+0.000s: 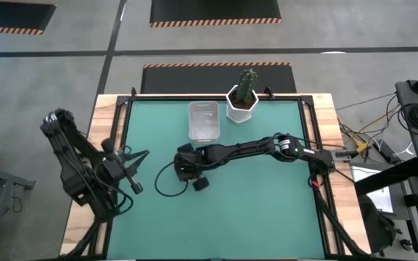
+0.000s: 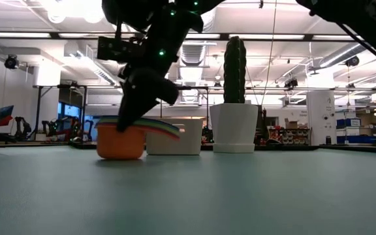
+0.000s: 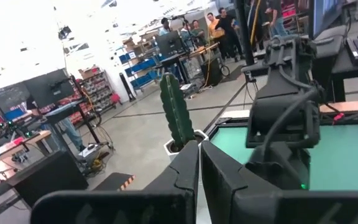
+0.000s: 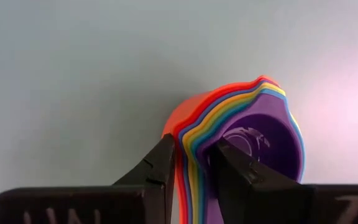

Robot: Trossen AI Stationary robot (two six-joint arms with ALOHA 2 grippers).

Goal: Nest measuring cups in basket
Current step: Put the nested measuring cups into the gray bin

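The right gripper [image 2: 130, 112] comes down from above onto the nested measuring cups [image 2: 124, 138], which sit on the green table [image 2: 240, 196] with the orange one outermost. Just right of them and farther back stands the translucent basket [image 2: 178, 137], then the white cactus pot [image 2: 235, 128].

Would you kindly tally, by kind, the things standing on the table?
Stack of nested measuring cups, gripped by the right gripper: 1
Clear basket: 1
Potted cactus: 1
Total: 3
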